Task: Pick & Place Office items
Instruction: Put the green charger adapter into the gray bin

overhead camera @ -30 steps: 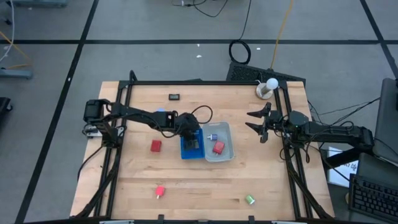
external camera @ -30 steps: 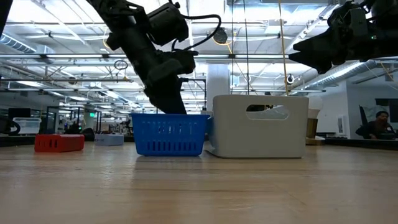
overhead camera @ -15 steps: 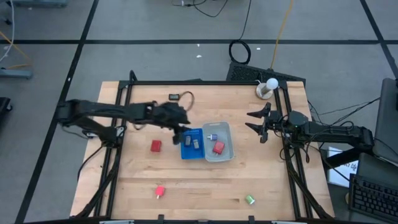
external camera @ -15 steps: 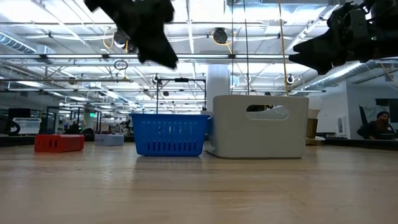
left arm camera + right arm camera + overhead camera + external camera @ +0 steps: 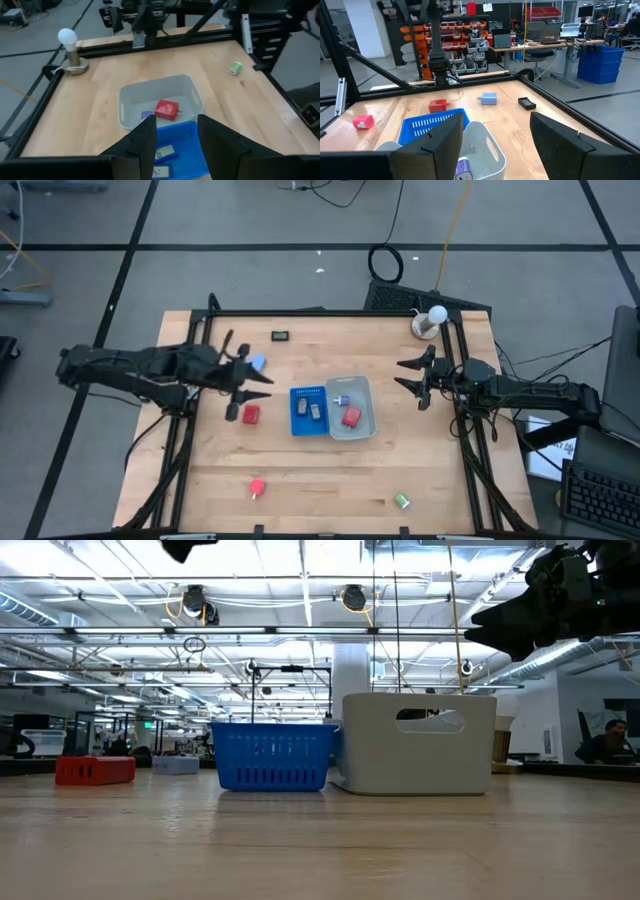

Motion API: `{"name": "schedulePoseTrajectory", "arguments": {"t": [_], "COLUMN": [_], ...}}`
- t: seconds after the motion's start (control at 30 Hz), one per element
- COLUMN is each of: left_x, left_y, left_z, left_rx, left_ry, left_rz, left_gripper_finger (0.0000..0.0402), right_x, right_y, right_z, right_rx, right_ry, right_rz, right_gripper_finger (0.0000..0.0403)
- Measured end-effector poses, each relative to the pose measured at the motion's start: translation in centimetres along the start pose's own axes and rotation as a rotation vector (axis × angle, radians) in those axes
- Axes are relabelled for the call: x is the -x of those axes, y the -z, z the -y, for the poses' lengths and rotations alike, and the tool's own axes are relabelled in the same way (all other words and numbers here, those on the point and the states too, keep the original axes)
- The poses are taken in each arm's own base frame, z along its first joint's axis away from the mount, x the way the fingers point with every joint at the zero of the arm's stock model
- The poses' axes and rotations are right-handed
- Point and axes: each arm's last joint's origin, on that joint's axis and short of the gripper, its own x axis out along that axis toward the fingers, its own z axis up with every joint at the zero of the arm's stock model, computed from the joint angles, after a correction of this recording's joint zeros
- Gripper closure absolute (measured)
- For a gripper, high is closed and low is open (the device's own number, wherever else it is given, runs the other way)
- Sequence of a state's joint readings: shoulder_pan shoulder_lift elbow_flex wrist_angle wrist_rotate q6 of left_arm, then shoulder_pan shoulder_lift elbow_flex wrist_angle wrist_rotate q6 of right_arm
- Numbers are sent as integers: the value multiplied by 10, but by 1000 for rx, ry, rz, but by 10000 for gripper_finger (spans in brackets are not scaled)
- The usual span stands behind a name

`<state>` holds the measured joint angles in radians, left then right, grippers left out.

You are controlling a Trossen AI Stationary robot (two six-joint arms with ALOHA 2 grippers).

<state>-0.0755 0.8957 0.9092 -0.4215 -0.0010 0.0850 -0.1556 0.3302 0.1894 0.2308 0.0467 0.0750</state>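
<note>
1. The left gripper (image 5: 247, 383) hovers over the table's left side, fingers apart and empty, high above a red block (image 5: 250, 414) and a pale blue block (image 5: 258, 364).
2. Risk: with those two pieces below, a descent could nudge one aside, or the fingers could pinch a block off-centre and drop it.
3. A small black flat rectangle (image 5: 281, 335) lies at the far edge; being so flat, it looks hard to grasp.
4. At centre, the blue ribbed tray (image 5: 296, 427) holds two small grey pieces; the clear tray (image 5: 371, 412) touching it holds a red block and a blue one.
5. Loose near the front edge: a red piece (image 5: 257, 488) and a green piece (image 5: 401, 501).
6. The right gripper (image 5: 418, 378) waits at the right edge, fingers apart, empty.
</note>
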Motion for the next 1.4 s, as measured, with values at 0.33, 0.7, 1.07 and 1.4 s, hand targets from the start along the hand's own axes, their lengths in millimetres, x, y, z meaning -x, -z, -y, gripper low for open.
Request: {"name": "schedulePoseTrajectory", "arguments": {"t": [0.33, 0.7, 1.07, 1.4], "left_x": [14, 32, 27, 13], "left_y": [75, 117, 147, 168], "left_z": [7, 3, 1, 1], "left_rx": [48, 111, 159, 181], "left_ry": [-4, -71, -113, -118], "left_rz": [163, 304, 331, 376], "left_gripper_finger": [256, 256, 256, 256], "right_x": [0, 0, 0, 0], "right_y": [0, 0, 0, 0], "right_z": [0, 0, 0, 0], "right_rx": [-12, -18, -18, -18], "right_ry": [0, -1, -1, -1], "right_rz": [0, 4, 4, 3], "right_gripper_finger": [181, 181, 181, 181]}}
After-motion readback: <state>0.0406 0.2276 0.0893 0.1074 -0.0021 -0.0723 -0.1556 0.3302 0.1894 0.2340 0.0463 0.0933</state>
